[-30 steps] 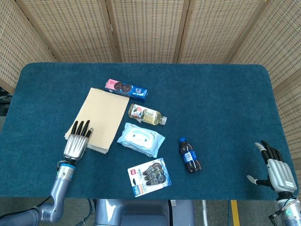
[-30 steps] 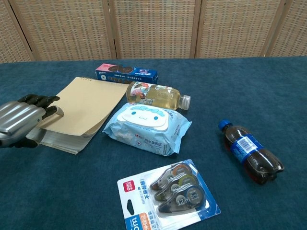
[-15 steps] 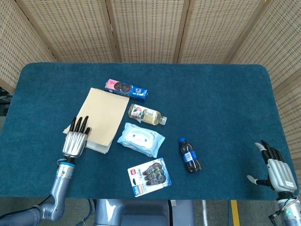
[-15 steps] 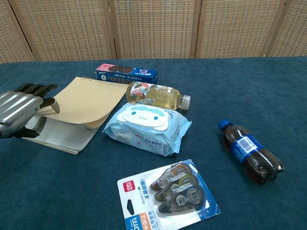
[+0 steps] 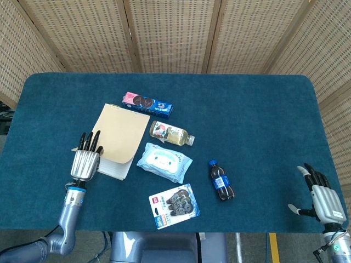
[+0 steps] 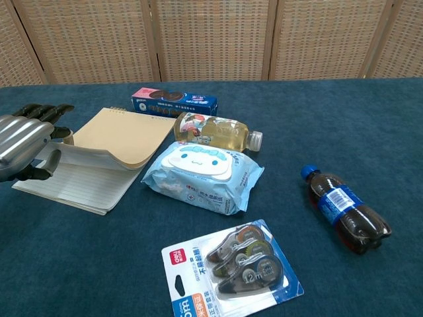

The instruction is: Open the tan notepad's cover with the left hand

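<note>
Task partly done: tan notepad [image 6: 99, 155] near the left edge of the table [image 5: 247, 109], cover [image 6: 115, 140] lifted at its near end and curling upward, lined pages [image 6: 73, 185] bared beneath. Left hand [image 6: 23, 148] pinching the raised cover edge between thumb and fingers, by the look of the chest view. Left to do, as a judgement: carrying the cover on over toward the spiral binding at the far end until it lies folded back, since for now it only arches above the pages.

Right hand [image 5: 321, 197] resting near the front right corner, well apart from everything, fingers spread and holding nothing.

Containers: juice bottle [image 6: 215, 132] on its side just beside the notepad, pale yellow liquid inside; cola bottle [image 6: 344, 211] on its side toward the right, dark drink inside; cookie box [image 6: 173, 101] behind the notepad, closed; wet wipes pack [image 6: 201, 173] sealed; correction tape pack [image 6: 231, 267] near the front edge, rollers visible through the blister
</note>
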Controlling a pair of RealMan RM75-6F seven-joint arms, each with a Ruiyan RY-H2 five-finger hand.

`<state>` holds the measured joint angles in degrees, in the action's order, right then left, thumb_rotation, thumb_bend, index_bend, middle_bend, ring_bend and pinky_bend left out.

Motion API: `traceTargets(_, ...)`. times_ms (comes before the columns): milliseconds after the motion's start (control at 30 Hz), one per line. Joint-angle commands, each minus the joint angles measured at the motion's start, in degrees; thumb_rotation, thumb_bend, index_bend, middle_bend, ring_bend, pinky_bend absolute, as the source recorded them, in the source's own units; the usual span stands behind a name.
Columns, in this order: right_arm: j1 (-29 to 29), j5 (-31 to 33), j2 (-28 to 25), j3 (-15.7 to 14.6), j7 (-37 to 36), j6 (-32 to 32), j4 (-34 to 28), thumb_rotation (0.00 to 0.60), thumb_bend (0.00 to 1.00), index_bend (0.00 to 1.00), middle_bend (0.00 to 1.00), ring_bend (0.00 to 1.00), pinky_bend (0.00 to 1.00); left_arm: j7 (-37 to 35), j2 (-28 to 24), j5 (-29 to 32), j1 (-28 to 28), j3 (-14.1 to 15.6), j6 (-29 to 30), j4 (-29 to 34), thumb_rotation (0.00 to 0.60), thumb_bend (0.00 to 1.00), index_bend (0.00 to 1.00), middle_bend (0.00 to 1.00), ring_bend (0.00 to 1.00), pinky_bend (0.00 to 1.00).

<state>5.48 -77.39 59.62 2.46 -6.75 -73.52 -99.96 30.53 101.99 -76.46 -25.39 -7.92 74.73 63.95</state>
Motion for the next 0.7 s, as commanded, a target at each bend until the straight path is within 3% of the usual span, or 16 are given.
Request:
traceTargets(33,0.0,0.0,0.0,0.0,0.0,0.0,0.0,0.600,0.16,0.06,0.00,0.00,0.00,-0.1,0.0,-0.1,0.0,0.0,0.1,-0.1,0.600,0.65,0.74,0.00,0.00,0.00)
traceTargets(700,0.0,0.2,0.0,0.1,-0.3,0.1,0.1,0.600,0.16,0.06,0.00,0.00,0.00,-1.9,-2.7,-2.4,3.2,3.1,2.8,1.8,0.600,0.65,0.77,0.00,0.00,0.00)
